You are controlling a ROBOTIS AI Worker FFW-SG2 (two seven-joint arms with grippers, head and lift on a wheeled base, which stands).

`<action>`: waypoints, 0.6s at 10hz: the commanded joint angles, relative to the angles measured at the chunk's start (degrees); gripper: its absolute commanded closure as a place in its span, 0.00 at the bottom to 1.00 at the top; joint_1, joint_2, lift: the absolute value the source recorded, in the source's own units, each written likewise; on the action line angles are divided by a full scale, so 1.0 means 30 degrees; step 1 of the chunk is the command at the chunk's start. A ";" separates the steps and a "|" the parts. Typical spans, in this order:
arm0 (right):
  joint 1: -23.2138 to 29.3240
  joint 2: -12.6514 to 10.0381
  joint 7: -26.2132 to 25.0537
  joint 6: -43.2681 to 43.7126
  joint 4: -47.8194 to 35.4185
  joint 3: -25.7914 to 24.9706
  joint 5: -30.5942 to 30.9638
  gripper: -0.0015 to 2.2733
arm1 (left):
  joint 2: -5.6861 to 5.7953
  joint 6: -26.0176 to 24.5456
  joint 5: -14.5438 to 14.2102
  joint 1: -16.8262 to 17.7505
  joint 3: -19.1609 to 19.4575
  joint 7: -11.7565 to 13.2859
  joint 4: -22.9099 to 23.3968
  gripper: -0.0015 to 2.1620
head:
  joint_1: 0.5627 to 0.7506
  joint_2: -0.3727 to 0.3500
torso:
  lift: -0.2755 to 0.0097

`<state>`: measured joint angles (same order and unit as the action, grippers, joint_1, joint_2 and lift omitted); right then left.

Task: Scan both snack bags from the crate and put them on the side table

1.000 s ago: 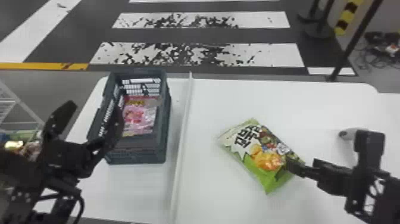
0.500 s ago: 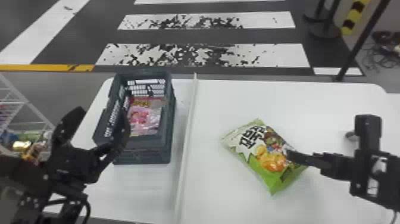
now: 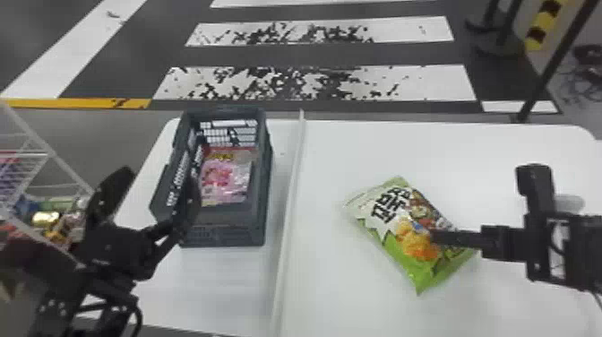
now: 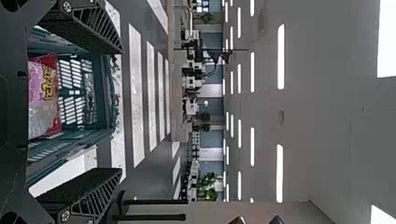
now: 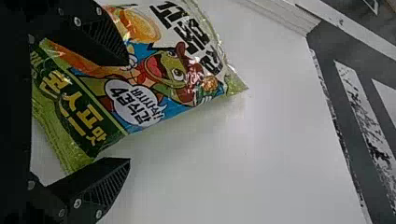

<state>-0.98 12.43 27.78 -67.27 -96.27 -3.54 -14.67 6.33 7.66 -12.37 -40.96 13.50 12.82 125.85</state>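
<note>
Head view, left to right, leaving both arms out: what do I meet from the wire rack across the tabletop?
White wire rack → dark crate with the pink snack bag inside → raised white strip → green snack bag → small pale object, which I cannot identify.

Place: large indoor hall, likely a robotics lab or test space
Floor (image 3: 331,54): crosswalk stripes (image 3: 430,83), yellow line (image 3: 80,103)
Ceiling (image 4: 327,126): rows of strip lights (image 4: 280,56)
Far side: plants (image 4: 206,182), blue panels (image 4: 211,138)
Far right floor: loose cables (image 3: 590,74)
</note>
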 commanded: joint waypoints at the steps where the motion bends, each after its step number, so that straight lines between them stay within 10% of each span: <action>1: -0.0259 -0.0013 -0.0325 -0.1237 0.0038 0.0595 0.1080 0.99 | -0.0090 0.0095 -0.0008 0.0002 0.0013 0.0004 -0.0084 0.05 | 0.70 0.69 | 0.66; 6: 0.1030 -0.0042 0.0056 -0.1940 -0.4034 -0.1046 -0.0121 0.99 | -0.0178 0.0095 -0.0008 0.0031 -0.0016 0.0062 -0.0260 0.05 | 0.70 0.70 | 0.66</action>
<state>1.63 12.37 28.00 -72.28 -105.70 -5.69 -14.53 5.86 7.95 -12.38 -40.87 13.51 12.99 125.09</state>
